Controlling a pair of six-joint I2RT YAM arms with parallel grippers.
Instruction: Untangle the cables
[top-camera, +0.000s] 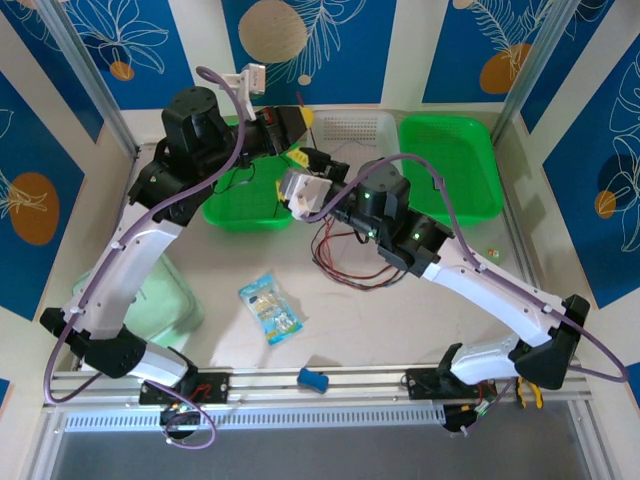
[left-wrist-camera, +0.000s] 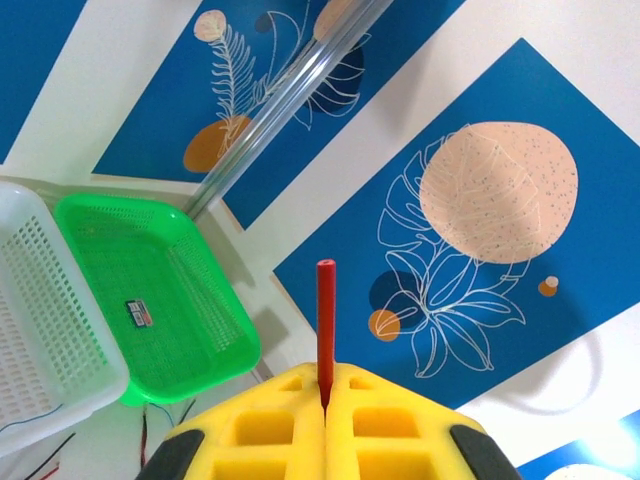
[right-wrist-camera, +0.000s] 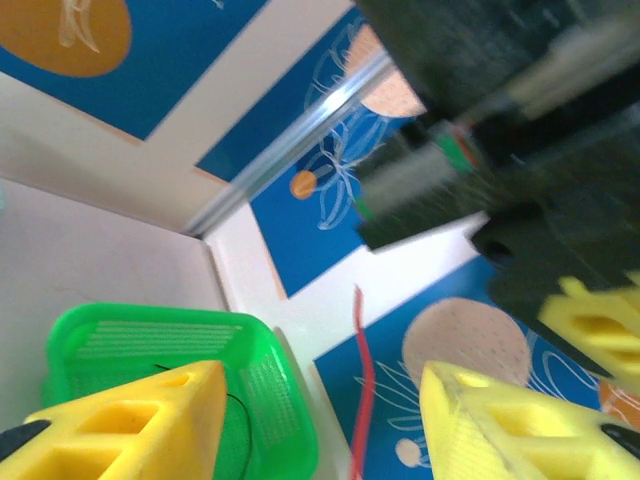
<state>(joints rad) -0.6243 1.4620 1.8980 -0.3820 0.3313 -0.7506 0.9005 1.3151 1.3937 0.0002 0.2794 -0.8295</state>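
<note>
Top view: both arms are raised over the far middle of the table (top-camera: 200, 330), wrists close together above a green basket (top-camera: 240, 205). The left gripper (left-wrist-camera: 325, 385) is clamped on a red cable (left-wrist-camera: 326, 310). Its yellow pads are pressed together, with a short stub of the strand standing straight out toward 12 o'clock in the left wrist view. The right gripper (right-wrist-camera: 322, 388) sits just at 6 o'clock of the left one in the top view. Its fingers (right-wrist-camera: 130, 420) are apart and hold nothing. In the right wrist view another red strand (right-wrist-camera: 362, 385), its upper end free, shows in the gap between them, long axis roughly 12 to 6 and slightly bowed. It lies closer to the finger on the 3 o'clock side, and I cannot tell whether it touches either pad. The rest of the cables (top-camera: 345, 255), red and black loops, lie heaped on the table at about 5 o'clock from the right gripper. Thin strands rise from the heap toward the grippers. Judgement: the held strand runs from the left clamp down outside the right gripper's opening, and the right arm is the nearer one to take the other strand. The coming move depends on keeping that strand centred between the pads while closing or sliding along its length. Risk: the strand is off-centre and could slip out of the gap.
</note>
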